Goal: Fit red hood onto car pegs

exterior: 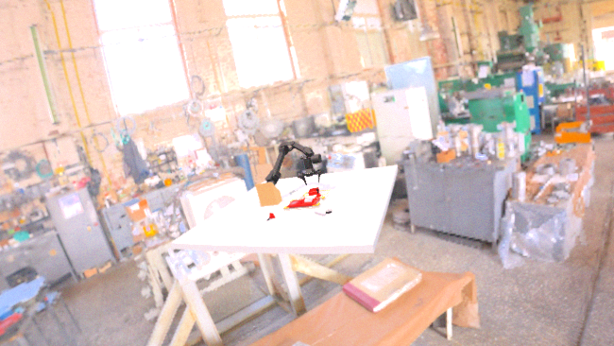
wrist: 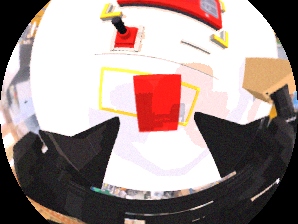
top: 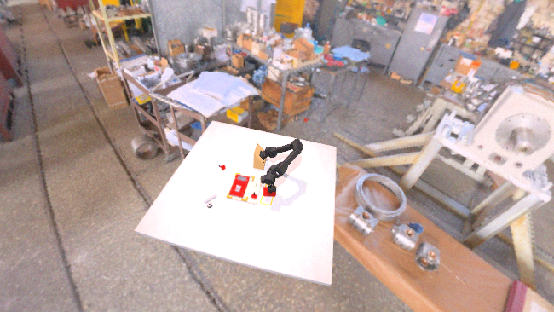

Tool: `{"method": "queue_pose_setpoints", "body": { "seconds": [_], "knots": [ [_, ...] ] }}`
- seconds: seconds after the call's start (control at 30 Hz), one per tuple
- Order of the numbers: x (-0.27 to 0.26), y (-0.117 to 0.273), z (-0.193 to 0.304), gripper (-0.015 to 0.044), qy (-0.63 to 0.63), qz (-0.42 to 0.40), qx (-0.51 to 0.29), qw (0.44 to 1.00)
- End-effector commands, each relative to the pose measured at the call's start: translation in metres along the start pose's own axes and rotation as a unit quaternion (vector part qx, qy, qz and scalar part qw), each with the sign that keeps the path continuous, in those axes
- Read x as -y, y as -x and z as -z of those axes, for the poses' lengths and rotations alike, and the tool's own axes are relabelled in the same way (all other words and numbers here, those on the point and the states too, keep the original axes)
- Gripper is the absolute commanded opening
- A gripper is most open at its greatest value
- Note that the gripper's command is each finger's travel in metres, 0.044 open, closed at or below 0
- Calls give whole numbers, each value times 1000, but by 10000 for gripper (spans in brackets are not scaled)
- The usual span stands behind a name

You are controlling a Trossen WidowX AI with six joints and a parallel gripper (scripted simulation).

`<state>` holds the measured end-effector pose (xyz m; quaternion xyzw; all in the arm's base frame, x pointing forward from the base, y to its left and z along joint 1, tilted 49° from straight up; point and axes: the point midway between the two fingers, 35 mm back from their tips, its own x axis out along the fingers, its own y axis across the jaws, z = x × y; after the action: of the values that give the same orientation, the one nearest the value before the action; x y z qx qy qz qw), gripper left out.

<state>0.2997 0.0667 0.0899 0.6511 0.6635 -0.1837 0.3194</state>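
The red hood (top: 268,193) (wrist: 159,102) lies on the table, across part of a yellow outline (wrist: 101,90). My gripper (top: 271,189) (exterior: 312,182) (wrist: 157,117) is open and empty above the table. In the wrist view its fingertips stand wide apart, to the left and right of the hood's near end, touching nothing. The red chassis (top: 243,183) (exterior: 302,203) (wrist: 175,7) sits between the jig's yellow corner brackets (wrist: 111,12), to the left of the hood in the top view. Grey parts show on its deck; the pegs and the hood's corner holes are too small to make out.
A red block with a black upright pin (top: 254,196) (wrist: 125,37) stands between hood and chassis. A tan panel (top: 258,158) (exterior: 268,195) (wrist: 262,77) stands near the arm's base. A small red part (top: 222,167) (exterior: 270,216) and a grey bar (top: 210,199) lie beyond the chassis.
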Motion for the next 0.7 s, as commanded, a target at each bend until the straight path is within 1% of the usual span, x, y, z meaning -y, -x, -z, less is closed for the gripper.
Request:
{"method": "queue_pose_setpoints", "body": {
  "seconds": [0.0,0.67],
  "knots": [
    [2,-5,-1,440,-6,2,-3,1000],
    [3,-17,-1,440,-6,2,-3,1000]
  ]
}}
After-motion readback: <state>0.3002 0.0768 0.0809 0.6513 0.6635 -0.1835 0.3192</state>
